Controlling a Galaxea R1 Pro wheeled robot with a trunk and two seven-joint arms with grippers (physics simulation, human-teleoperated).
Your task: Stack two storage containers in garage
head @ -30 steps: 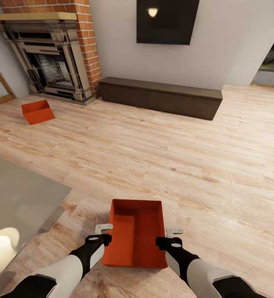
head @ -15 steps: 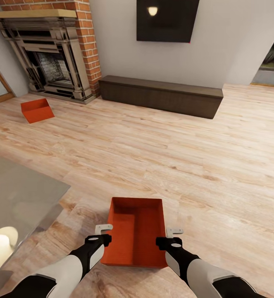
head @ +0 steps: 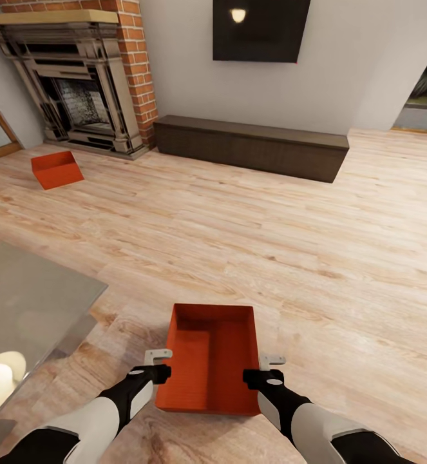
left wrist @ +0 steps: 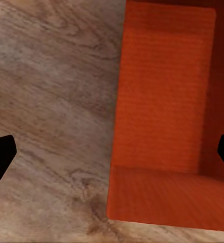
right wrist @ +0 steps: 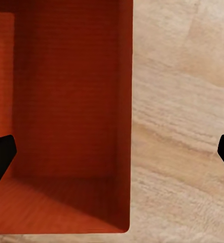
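Room: living room, light wood-plank floor (head: pixel 252 219), red-brick fireplace (head: pixel 78 84) far left, black TV (head: pixel 261 29) on the far wall, long dark low cabinet (head: pixel 252 147) beneath it.
Near container: orange-red bin (head: pixel 210 357), open top, resting on the plank floor directly in front of the robot, between the two arms.
Far container: second orange-red bin (head: pixel 56 169) on the floor far left, just before the fireplace, well apart from the near one.
Left gripper (head: pixel 150 364): at the near bin's left wall, hovering above it. In the left wrist view the dark fingertips (left wrist: pixel 0 157) sit at opposite edges of the picture, so the jaws are spread wide, with the bin's left wall between them. Holding nothing.
Right gripper (head: pixel 270 368): same posture at the right wall. Right wrist view shows fingertips (right wrist: pixel 0 154) far apart, one over the bin's inside, one over bare floor; the wall runs between. Nothing gripped.
Grey surface: pale glossy slab (head: pixel 26 303) near left, clear of the arms.
Step in hand: likely lining up a two-armed pick of the near bin, first of the two carries.
Next move calls for: probably lowering both grippers evenly over the thin walls, closing together, then lifting level so the bin does not tip.
Remaining: both bins not yet in the garage; no stacking done.
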